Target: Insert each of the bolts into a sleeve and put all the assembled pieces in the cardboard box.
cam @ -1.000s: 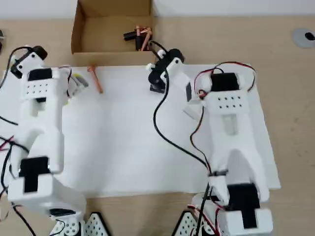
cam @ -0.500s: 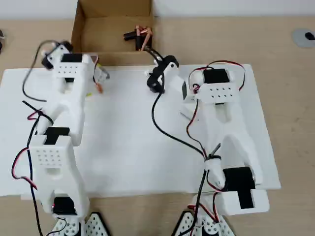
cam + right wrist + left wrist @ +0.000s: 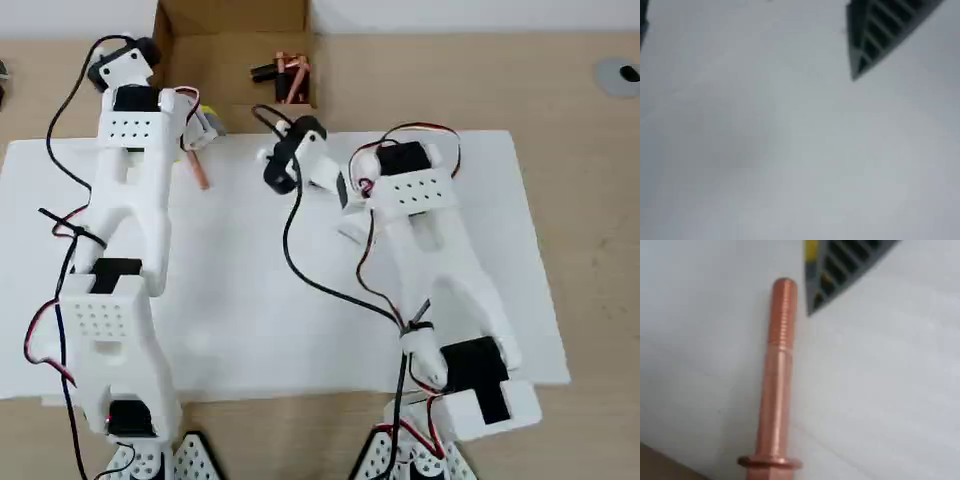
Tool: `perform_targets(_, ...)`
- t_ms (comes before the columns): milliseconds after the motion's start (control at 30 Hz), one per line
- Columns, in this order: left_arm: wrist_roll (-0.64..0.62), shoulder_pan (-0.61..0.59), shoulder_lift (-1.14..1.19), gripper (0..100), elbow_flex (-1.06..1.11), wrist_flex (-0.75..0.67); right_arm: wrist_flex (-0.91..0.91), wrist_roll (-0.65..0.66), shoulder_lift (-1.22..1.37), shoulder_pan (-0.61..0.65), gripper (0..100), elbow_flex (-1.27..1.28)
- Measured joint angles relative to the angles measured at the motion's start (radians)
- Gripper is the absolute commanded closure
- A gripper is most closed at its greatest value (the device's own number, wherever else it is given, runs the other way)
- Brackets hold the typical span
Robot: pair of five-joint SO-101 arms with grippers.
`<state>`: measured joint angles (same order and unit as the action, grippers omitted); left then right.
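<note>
Sheet: your white sheet (image 3: 300, 330) covers the table in front of both arms, and its near half is bare.
Right gripper: your right gripper (image 3: 345, 210) hangs over the far middle of the sheet with plain sheet below it. You cannot tell how its jaws stand.
Bolt: one copper bolt (image 3: 777, 385) lies flat and loose on the sheet near the far left edge, with nothing on its shank. Its head points toward the box and its threaded end points back toward you.
Left gripper: your left gripper (image 3: 198, 130) is directly above that bolt, close to the head end. You cannot tell whether its jaws are wide or narrow, and nothing is visibly held.
Box: the cardboard box (image 3: 160, 70) sits just beyond the sheet. A small cluster of dark and copper pieces (image 3: 285, 75) lies against its right wall, too small to count.
Done so far: judging by that cluster, you have most of the assemblies already in the box.
Left to do: the loose bolt looks like your last one. It needs picking up, fitting into a sleeve, and dropping into the box.
</note>
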<state>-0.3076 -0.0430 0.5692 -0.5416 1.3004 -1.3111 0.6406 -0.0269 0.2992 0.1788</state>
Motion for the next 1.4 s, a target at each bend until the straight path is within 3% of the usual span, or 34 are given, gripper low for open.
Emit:
perform_targets(433,0.017,0.000,0.077,71,0.000,-0.006,0.028,0.132,0.318,0.127,67.3,-0.245)
perform_targets(767,0.017,-0.002,0.081,71,0.000,-0.040,-0.071,0.176,0.456,0.127,67.3,-0.509)
perform_targets(1400,0.015,-0.002,0.081,71,0.000,-0.040,-0.103,0.210,0.686,0.063,67.3,-0.678)
